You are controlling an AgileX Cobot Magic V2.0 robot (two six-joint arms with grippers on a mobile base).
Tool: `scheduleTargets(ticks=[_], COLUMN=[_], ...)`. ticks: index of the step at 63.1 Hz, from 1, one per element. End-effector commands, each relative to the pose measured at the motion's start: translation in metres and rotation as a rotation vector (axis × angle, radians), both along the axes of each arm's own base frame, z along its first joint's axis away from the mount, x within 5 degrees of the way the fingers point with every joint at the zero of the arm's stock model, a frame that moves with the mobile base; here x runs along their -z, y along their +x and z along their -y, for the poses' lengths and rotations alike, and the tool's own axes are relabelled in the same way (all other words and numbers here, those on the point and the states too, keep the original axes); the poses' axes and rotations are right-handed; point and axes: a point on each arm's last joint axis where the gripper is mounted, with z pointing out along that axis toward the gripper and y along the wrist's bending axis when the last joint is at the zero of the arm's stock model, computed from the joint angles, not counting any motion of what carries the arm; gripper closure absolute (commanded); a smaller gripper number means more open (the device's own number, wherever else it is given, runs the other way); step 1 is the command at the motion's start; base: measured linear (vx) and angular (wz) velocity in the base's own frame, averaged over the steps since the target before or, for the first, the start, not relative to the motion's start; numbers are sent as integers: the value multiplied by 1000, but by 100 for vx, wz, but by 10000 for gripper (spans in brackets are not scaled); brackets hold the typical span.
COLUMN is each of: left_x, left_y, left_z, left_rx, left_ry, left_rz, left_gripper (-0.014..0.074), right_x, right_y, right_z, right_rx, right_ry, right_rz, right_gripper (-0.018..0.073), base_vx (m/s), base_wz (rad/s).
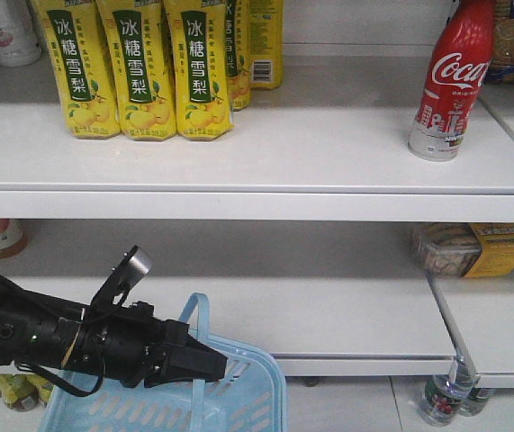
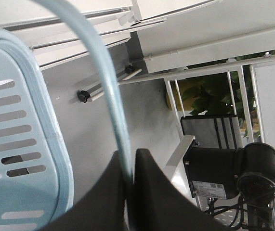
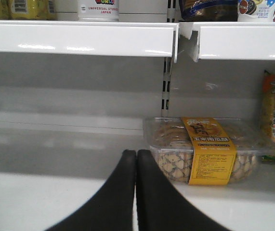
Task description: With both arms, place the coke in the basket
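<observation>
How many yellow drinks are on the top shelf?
5 visible: three yellow drinks in front, left, middle, right, and two behind them. More may be hidden.

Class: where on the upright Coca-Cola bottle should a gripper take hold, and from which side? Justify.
Grip the Coca-Cola bottle around its wide labelled body, below the tapering neck, coming level from the open front of the upper shelf: it stands upright near the front edge, nothing crowding its sides.
</observation>
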Motion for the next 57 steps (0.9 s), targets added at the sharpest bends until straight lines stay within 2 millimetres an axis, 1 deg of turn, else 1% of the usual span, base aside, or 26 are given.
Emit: scheduleTargets(ticks=[1,57], left_x=[-21,-21], left_y=[2,2], left_z=[3,3], left_rx=[-24,-24], left_ry=[-70,-70], left_rz=[58,58], left_gripper=[601,601], right_x=[-1,-1], right_y=[0,0], right_z=[0,0], right_rx=[2,2], right_ry=[1,1], right_rz=[68,68], right_gripper=[569,569], base_vx=[0,0], base_wz=[0,0])
